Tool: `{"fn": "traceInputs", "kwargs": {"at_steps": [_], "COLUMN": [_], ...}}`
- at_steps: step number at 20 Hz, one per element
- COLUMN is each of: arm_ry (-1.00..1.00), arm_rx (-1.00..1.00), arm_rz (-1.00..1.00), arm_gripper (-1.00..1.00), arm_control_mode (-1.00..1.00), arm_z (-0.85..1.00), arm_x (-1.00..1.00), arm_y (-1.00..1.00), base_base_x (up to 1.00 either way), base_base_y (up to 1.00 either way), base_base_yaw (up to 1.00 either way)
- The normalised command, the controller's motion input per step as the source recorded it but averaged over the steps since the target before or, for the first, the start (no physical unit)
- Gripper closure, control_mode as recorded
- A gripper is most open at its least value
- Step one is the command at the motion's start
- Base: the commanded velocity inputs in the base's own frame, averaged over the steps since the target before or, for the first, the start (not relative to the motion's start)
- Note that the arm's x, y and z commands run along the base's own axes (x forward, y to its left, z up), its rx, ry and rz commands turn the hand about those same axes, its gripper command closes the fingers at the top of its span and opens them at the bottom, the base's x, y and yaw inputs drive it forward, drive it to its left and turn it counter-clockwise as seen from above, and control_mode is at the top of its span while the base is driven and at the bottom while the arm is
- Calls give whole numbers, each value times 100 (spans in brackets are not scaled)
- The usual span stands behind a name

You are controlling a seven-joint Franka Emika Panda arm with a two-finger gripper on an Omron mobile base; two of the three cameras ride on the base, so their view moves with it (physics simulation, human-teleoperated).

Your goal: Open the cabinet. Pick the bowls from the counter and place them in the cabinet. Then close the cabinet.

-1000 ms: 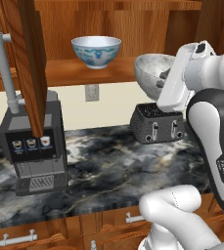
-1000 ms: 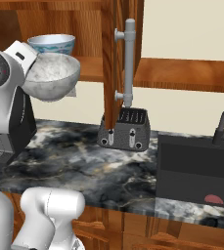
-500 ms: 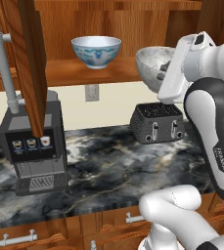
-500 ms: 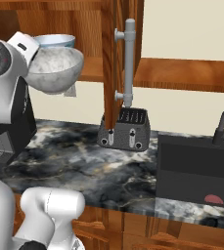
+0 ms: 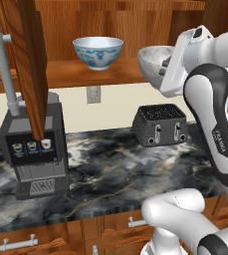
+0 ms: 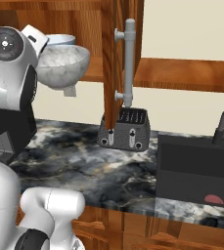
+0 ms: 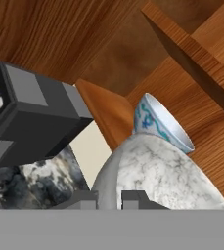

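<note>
The cabinet (image 5: 70, 72) stands open, its left door (image 5: 33, 64) and right door (image 6: 114, 58) swung out. On its shelf sits the white bowl with blue pattern (image 5: 98, 52), also in the hand view (image 7: 160, 122). My gripper (image 5: 166, 67) is shut on the rim of the speckled grey-white bowl (image 5: 153, 62), which hangs in the air at shelf height, just right of the patterned bowl and in front of the shelf edge. In the hand view the speckled bowl (image 7: 152, 176) lies right above my fingertips (image 7: 79, 200). The counter (image 5: 110, 169) runs below.
A grey coffee machine (image 5: 33, 149) stands on the counter at the left, under the open left door and its grey handle (image 5: 3, 64). A dark toaster (image 5: 160, 124) sits below the held bowl. A black sink (image 6: 196, 166) and faucet (image 6: 223, 127) lie to the right.
The arm has lifted the speckled bowl a little higher and carried it closer to the cabinet shelf. The patterned bowl and the doors have not moved.
</note>
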Motion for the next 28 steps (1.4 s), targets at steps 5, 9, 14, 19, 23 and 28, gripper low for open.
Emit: {"fn": "traceInputs", "kwargs": {"at_steps": [5,9,14,19,23,28], "arm_ry": [0,0,-3,-9,-4,0], "arm_rx": [0,0,-1,-1,-1,0], "arm_rz": [0,0,0,0,0,0], "arm_gripper": [100,100,100,100,100,100], "arm_control_mode": [-100,-100,-100,-100,-100,-100], "arm_z": [-7,-6,-1,0,0,0], "arm_x": [41,33,22,8,14,32], "arm_y": [0,-4,-10,-7,0,-5], "base_base_x": [0,0,0,0,0,0], "base_base_y": [0,0,0,0,0,0], "base_base_yaw": [0,0,0,0,0,0]}}
